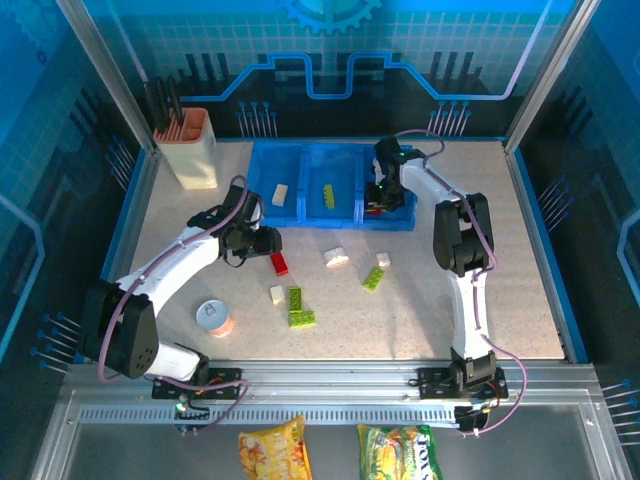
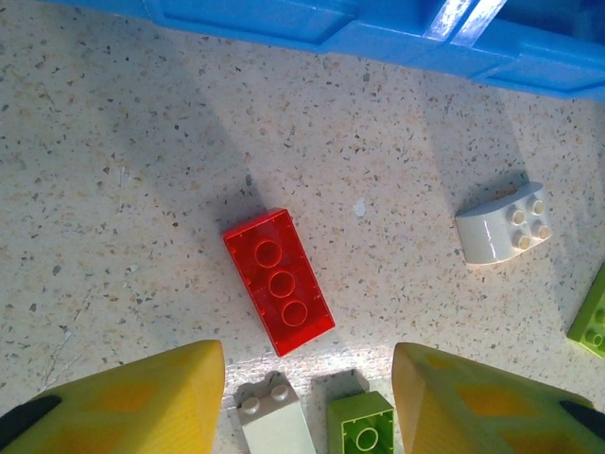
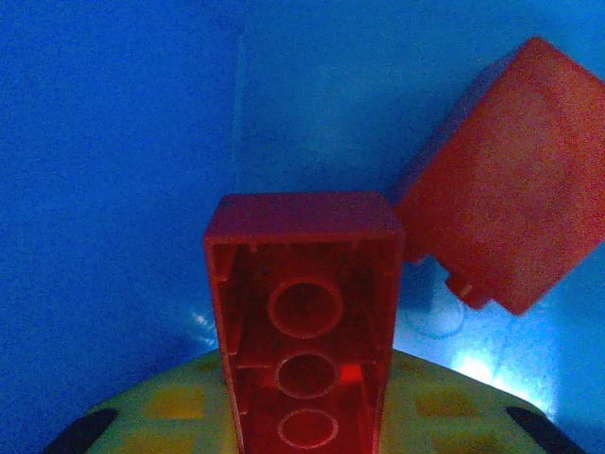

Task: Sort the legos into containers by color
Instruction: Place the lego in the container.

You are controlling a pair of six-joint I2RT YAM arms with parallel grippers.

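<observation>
Sorting red bricks: the left gripper (image 2: 307,371) hangs with its fingers apart, and a red brick (image 2: 279,281) lies flat on the speckled table (image 2: 113,189) just ahead of them, so it likely must advance and close. The right gripper (image 3: 302,407) is clamped on another red brick (image 3: 302,303) inside the blue tray's right bin (image 3: 113,142), beside a loose red brick (image 3: 501,180). Letting go looks like its next move.

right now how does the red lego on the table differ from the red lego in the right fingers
The red lego on the table lies loose on the speckled top; the held red lego is clamped in the right fingers. The table one is outside the blue tray; the held one is over it, beside another red lego. Both show three rings in a row.
</observation>
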